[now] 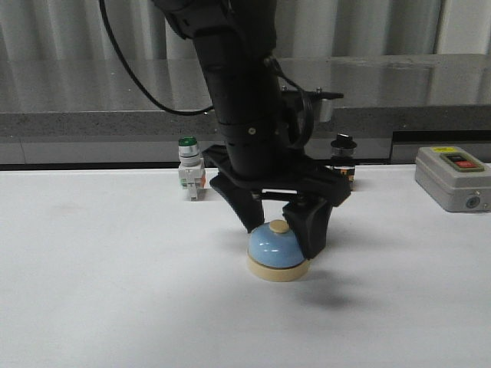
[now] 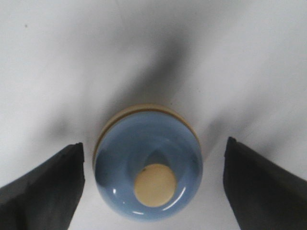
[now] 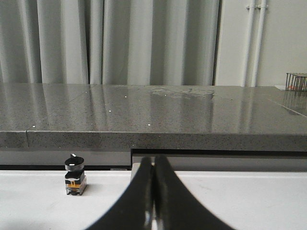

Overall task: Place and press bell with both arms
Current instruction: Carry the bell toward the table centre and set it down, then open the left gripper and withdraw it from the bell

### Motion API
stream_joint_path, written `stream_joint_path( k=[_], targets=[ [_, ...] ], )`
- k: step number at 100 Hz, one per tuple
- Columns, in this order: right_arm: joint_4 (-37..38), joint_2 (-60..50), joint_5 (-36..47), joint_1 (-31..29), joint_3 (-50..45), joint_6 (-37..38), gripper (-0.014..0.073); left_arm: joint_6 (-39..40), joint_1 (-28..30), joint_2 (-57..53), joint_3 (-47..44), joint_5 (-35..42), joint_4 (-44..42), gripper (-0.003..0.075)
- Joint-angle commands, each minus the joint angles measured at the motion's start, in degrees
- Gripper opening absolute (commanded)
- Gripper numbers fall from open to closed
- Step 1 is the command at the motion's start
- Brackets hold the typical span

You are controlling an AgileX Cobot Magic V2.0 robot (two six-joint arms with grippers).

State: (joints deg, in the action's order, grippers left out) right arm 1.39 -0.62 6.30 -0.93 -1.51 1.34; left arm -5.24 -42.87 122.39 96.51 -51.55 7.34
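1. Directly between the spread fingers of the left gripper (image 1: 282,230), the bell (image 1: 277,251) was seen standing on the white table (image 1: 115,291); a gap was left on both sides, so no contact was made.
2. Seen from the left wrist, the bell (image 2: 148,167) was flanked by one finger (image 2: 45,187) on each side, its cream button facing up.
3. Behind the left gripper, a green-capped switch (image 1: 190,170) and a grey box (image 1: 453,178) were set well apart.
4. Elsewhere, the right gripper (image 3: 153,196) was held with its fingers pressed together on nothing, a small black-knobbed switch (image 3: 75,175) lying beyond it to one side.
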Motion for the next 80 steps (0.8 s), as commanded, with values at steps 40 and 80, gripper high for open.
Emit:
stream_joint_path(
  k=[40,80],
  targets=[
    [0.3,0.6,4.6,-0.3,0.9,-0.1,-0.006,4.9,5.6,-16.9,1.6,1.9,0.7,-0.002],
    [0.3,0.6,4.6,-0.3,0.9,-0.1,-0.006,6.3,18.9,-28.2,-8.7,3.6,0.6,-0.002]
  ],
)
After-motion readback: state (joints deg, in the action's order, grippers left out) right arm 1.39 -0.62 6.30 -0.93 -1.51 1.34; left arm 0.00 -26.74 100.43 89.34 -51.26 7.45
